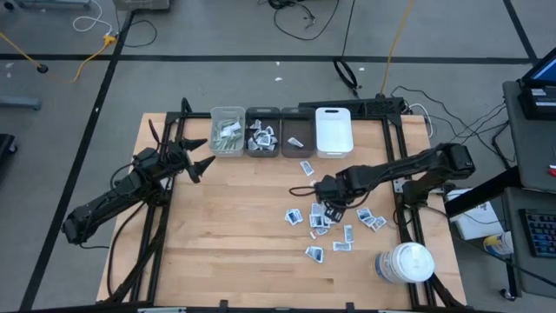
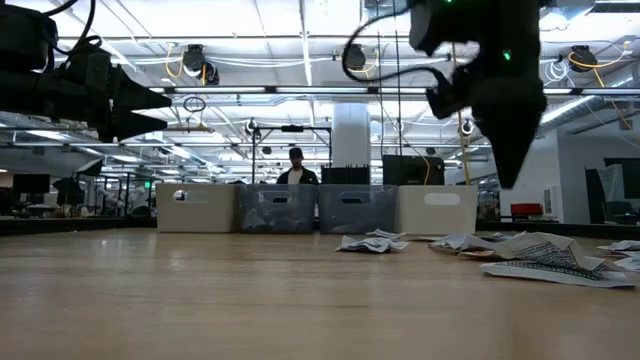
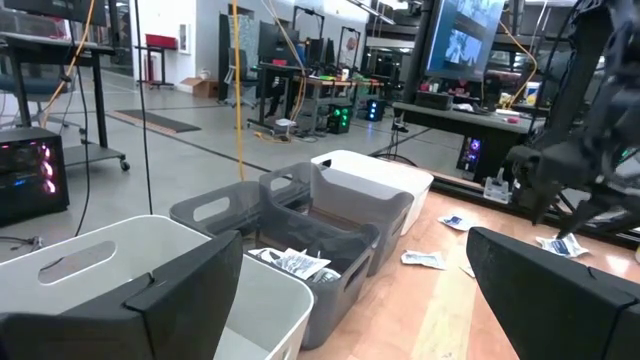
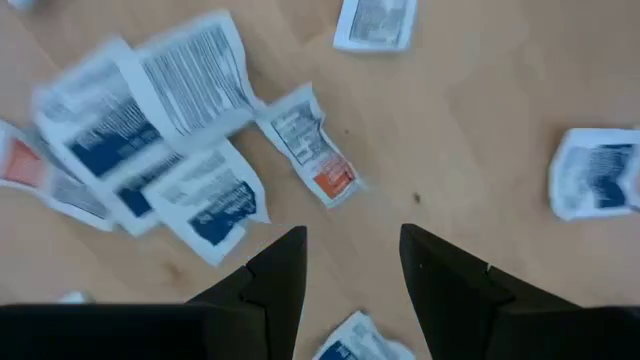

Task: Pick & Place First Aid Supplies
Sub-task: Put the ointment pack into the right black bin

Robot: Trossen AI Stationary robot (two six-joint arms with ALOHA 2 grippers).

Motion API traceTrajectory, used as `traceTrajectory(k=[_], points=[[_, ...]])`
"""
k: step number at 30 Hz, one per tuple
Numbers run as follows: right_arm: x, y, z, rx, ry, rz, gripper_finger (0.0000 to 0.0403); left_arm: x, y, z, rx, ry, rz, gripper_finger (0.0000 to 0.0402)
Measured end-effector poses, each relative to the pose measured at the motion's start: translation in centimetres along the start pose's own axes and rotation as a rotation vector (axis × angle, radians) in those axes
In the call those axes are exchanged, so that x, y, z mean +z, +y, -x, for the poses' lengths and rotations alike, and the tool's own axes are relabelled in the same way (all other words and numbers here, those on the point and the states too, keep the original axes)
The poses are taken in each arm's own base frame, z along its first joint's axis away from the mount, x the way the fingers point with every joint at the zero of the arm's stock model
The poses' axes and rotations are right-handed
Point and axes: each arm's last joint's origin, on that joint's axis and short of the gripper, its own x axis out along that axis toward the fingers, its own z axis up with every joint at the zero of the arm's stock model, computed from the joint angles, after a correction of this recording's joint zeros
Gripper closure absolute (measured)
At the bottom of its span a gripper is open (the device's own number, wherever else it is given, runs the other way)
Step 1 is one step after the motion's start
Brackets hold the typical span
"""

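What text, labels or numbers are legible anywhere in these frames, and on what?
None can be read.
Sachets under the right gripper: blocks of dark and blue print, two with an orange patch, all too blurred to read.
Sachets in the grey bin: print too small.
White jar, bins: no lettering visible.

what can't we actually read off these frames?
- Sachet print: right wrist view, the sachets are motion-blurred, so the text is unreadable.
- Third bin contents: high view, too small and dark to tell.
- White lidded bin: its lid hides what is inside.
- Right gripper against the pile: high view, the arm covers the sachets under it; low view cuts off most of that arm at the top edge.
- Jar: high view, label too small.
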Motion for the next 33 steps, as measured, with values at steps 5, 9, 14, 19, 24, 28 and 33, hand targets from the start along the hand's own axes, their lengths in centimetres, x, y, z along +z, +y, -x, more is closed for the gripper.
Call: traceTrajectory(k=[5,9,14,19,24,28,33], points=[[-0.4,-0.5,-3.0,0.066,-0.009,0.007,0.0248,0.0,0.0,0.0,0.000,0.000,0.000,0.0009],[-0.6,-1.0,-4.6,0.087,-0.034,0.003,0.0248,0.0,0.0,0.0,0.000,0.000,0.000,0.0009],[-0.5,-1.2,-6.1,0.098,-0.045,0.002,0.0248,0.0,0.0,0.0,0.000,0.000,0.000,0.0009],[-0.3,-0.9,-6.9,0.116,-0.007,0.041,0.0248,0.0,0.0,0.0,0.000,0.000,0.000,0.0009],[-0.4,-0.9,-7.5,0.102,0.029,0.036,0.0285,0.0,0.0,0.0,0.001,0.000,0.000,0.0009],[-0.4,-0.8,-7.5,0.105,0.026,0.036,0.0359,0.0,0.0,0.0,0.001,0.000,0.000,0.0009],[-0.3,-0.9,-7.6,0.102,0.026,0.004,0.0393,0.0,0.0,0.0,0.000,0.000,0.000,0.0009]])
